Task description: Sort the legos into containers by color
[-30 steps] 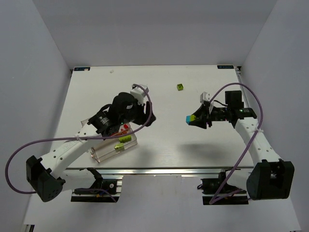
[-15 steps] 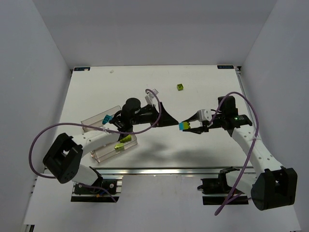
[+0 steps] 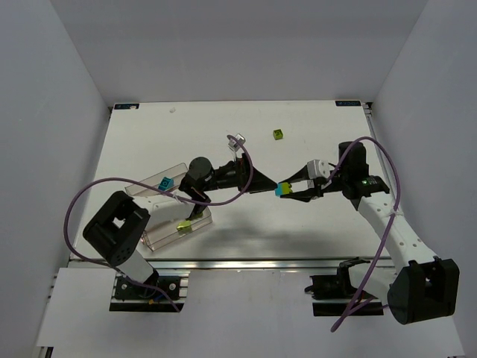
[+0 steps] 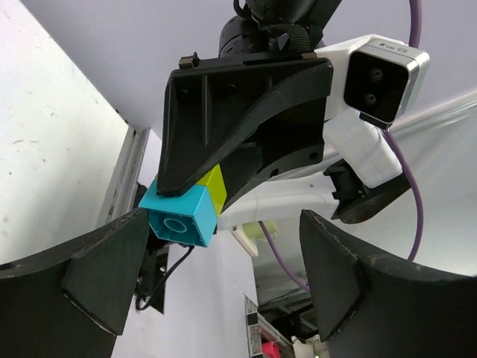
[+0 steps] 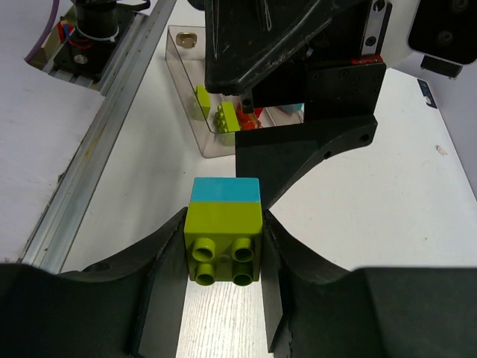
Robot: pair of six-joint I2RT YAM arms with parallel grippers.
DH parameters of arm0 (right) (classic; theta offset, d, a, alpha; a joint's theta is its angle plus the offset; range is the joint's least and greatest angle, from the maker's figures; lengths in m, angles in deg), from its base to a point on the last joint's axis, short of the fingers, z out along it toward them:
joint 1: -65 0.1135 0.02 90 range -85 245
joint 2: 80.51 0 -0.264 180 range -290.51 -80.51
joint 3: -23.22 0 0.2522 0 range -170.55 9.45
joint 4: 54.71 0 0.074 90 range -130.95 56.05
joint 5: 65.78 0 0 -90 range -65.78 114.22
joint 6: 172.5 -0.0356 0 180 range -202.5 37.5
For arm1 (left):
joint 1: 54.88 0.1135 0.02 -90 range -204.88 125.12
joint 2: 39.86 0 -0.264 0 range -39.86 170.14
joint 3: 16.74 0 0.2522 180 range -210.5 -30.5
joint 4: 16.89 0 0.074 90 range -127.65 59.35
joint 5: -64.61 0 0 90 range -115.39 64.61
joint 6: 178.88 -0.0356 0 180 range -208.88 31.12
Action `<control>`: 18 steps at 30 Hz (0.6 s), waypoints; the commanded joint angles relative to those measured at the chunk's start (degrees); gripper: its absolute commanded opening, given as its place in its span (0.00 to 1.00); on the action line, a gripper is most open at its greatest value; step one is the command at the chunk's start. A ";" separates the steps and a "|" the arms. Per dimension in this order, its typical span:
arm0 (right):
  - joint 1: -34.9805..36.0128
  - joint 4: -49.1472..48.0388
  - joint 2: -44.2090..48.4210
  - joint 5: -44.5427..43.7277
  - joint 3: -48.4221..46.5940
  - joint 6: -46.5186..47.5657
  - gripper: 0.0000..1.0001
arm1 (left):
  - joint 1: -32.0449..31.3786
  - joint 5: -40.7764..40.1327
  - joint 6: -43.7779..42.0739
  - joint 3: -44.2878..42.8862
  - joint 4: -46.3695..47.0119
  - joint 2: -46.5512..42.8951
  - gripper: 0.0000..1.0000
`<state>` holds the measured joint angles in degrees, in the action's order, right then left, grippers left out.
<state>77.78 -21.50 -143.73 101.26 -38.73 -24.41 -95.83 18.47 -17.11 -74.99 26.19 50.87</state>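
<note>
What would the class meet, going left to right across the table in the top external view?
cyan lego → lime lego → left gripper → cyan-and-lime stack, held in the right gripper

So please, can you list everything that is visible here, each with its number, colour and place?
Table: one, white, under everything.
Troughs: one joined row, clear, left near part of the table.
Cyan brick: one, cyan, in a far trough.
Lime brick: at least one, lime, in the nearest trough.
Red bits: count unclear, red, in a trough, mostly hidden.
Loose brick: one, lime, on the table, far middle.
Joined pair: one, a cyan brick stuck to a lime one, held over the table's middle.
Left claw: one, black, open, tips by the pair's cyan end.
Right claw: one, black, shut on the joined pair.
</note>
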 commanded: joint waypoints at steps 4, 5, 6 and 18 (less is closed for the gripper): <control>0.32 -2.65 -0.32 2.60 -4.20 -3.42 0.00 | 0.17 1.58 3.02 -0.33 5.65 0.49 0.91; 0.23 -2.65 -0.41 2.51 -4.46 -3.42 0.00 | 0.17 1.84 3.29 -0.60 5.65 0.84 0.91; 0.23 -2.83 -0.41 2.51 -4.64 -3.42 0.00 | 0.17 2.02 3.55 -1.03 5.91 1.36 0.91; 1.11 -4.24 -0.76 0.93 -4.90 -4.56 0.00 | -0.97 3.43 13.66 -2.88 17.86 9.54 0.79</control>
<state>78.35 -23.93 -144.37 101.52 -41.72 -28.37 -96.61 20.76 -6.82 -75.56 37.93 61.04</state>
